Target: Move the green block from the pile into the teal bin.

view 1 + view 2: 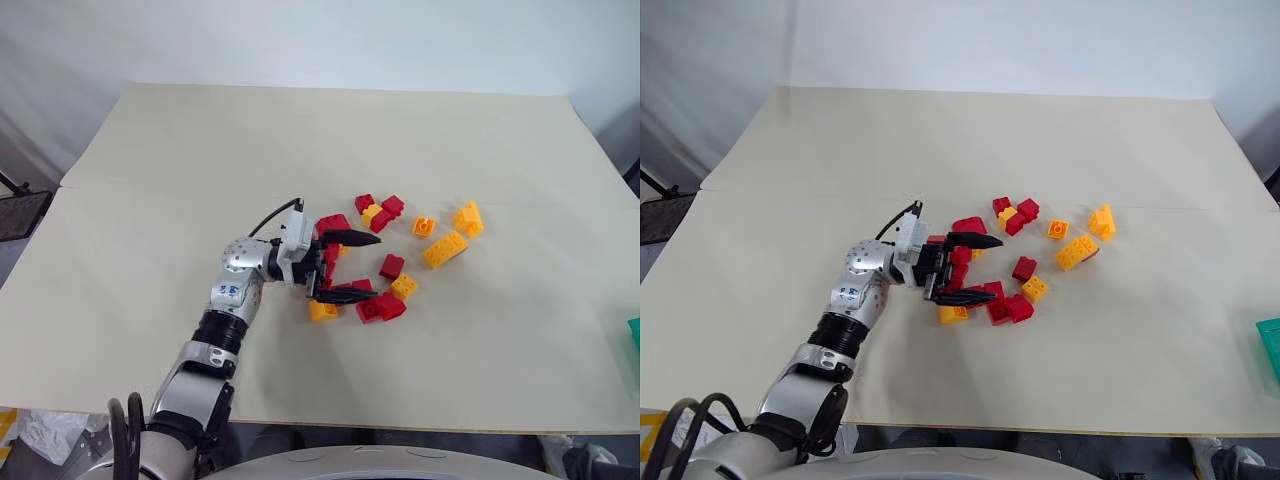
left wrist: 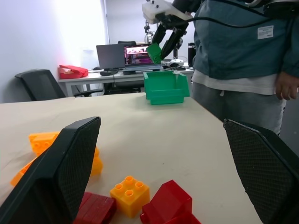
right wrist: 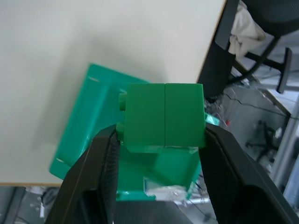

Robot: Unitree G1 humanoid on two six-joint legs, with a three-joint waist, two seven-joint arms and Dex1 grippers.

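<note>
Release is the step in hand: the right claw (image 3: 161, 140) has its two fingers clamped on the green block (image 3: 163, 116), which hangs directly above the teal bin (image 3: 88, 135), so the next move calls only for parting the fingers, perhaps after sinking a little. Block's long axis runs across from finger to finger, studs facing sideways. The left claw (image 1: 345, 267) stands wide open and empty at the pile (image 1: 400, 255) on the bench (image 1: 300, 140).

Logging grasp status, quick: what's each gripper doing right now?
Left gripper: open, holding nothing, fingers either side of pile bricks.
Right gripper: shut on the green block, above the teal bin.
</note>
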